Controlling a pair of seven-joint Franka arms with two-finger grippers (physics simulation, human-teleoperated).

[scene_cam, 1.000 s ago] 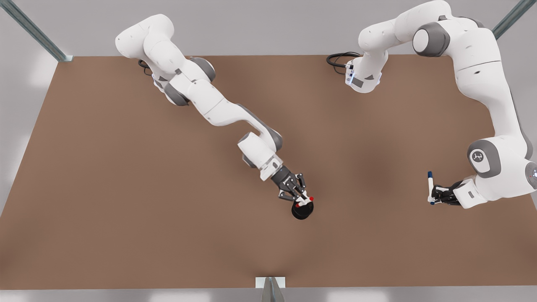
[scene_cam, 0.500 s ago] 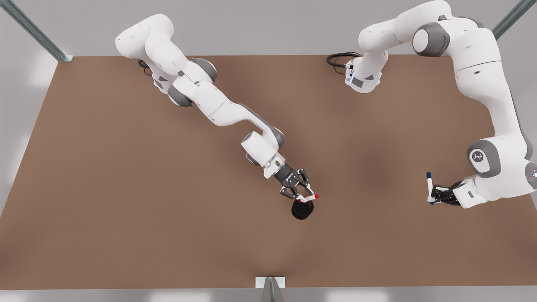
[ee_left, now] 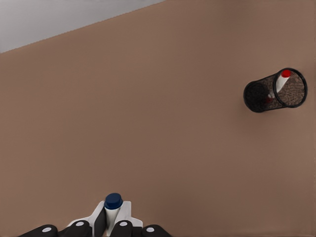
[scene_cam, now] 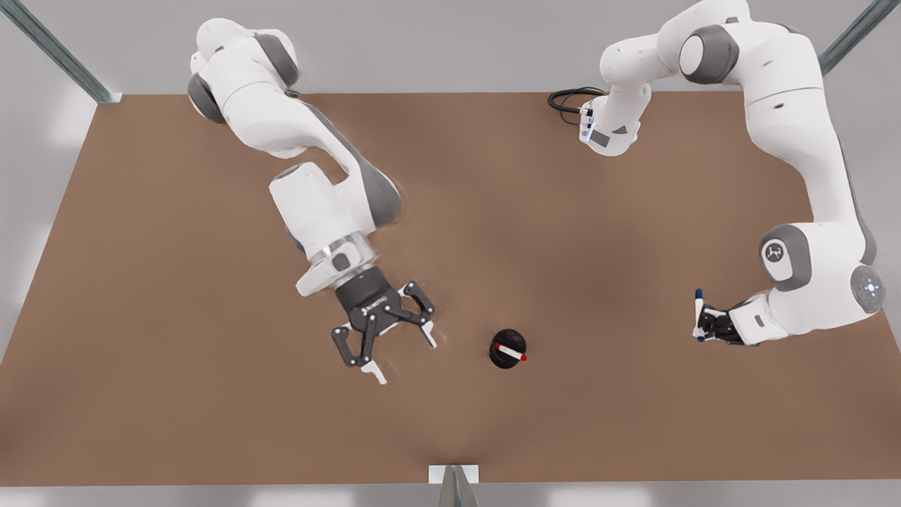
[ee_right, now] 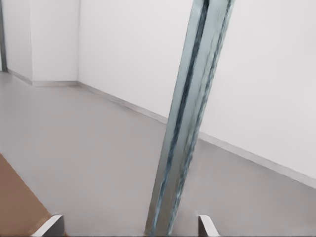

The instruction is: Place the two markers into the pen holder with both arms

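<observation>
Two markers: a red one and a blue one. One holder. Two arms, each with one gripper.

- Both arms have glossy white rounded shells with grey covers at the joints.
- The arm on the front view's right bears a grey disc with a small white logo, and a round cap with a blue-lit centre.
- Each gripper — left gripper, right gripper — is black with white fingertips; small pale screw heads dot the linkages.
- A black cable coils by one base.
</observation>
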